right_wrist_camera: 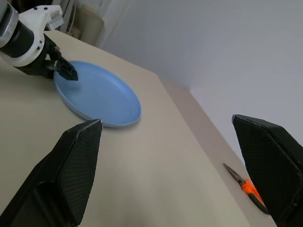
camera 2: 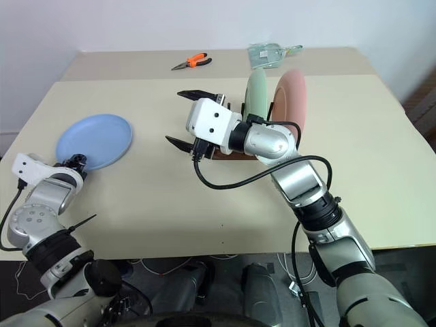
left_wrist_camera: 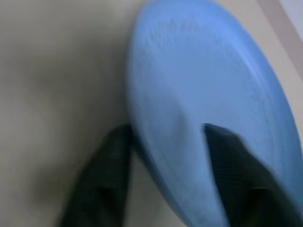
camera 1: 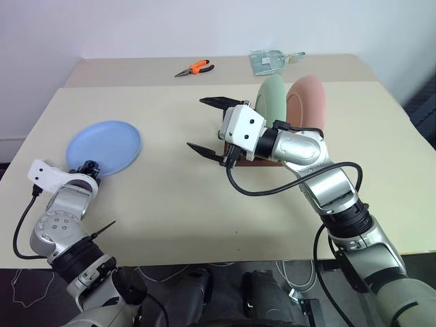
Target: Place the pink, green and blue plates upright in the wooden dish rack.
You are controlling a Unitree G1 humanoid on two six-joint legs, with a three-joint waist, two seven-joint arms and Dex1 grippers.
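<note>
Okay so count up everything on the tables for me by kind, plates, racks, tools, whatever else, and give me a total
Plates: 3, the blue plate lying flat, the green plate and the pink plate standing in the rack
Dish racks: 1, the wooden dish rack
Pliers: 1, the orange-handled pliers
Clear plastic bags: 1, the plastic bag
Total: 6
</note>
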